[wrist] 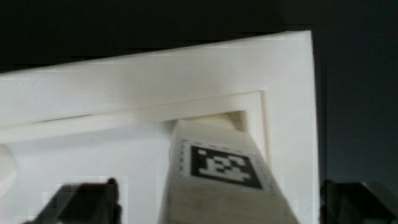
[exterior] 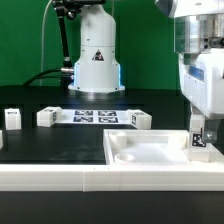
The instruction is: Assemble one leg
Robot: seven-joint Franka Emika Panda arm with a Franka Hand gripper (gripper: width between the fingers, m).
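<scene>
The leg [exterior: 197,137], a small white block with a black-and-white tag, stands upright in the corner recess of the large white panel [exterior: 150,152] at the exterior view's right. My gripper [exterior: 198,121] hangs straight over it, jaws on either side of its upper part. In the wrist view the leg [wrist: 224,165] rises from the recess of the panel [wrist: 107,100]. The dark fingers [wrist: 84,203] stand apart from the leg, with panel showing in the gaps. The gripper [wrist: 219,208] is open around the leg.
More legs lie on the black table: some at the exterior view's left [exterior: 12,118] [exterior: 45,117] and one near the middle [exterior: 138,119]. The marker board [exterior: 95,117] lies between two of them. The robot base [exterior: 95,60] stands at the back. A white rail [exterior: 60,178] runs along the front.
</scene>
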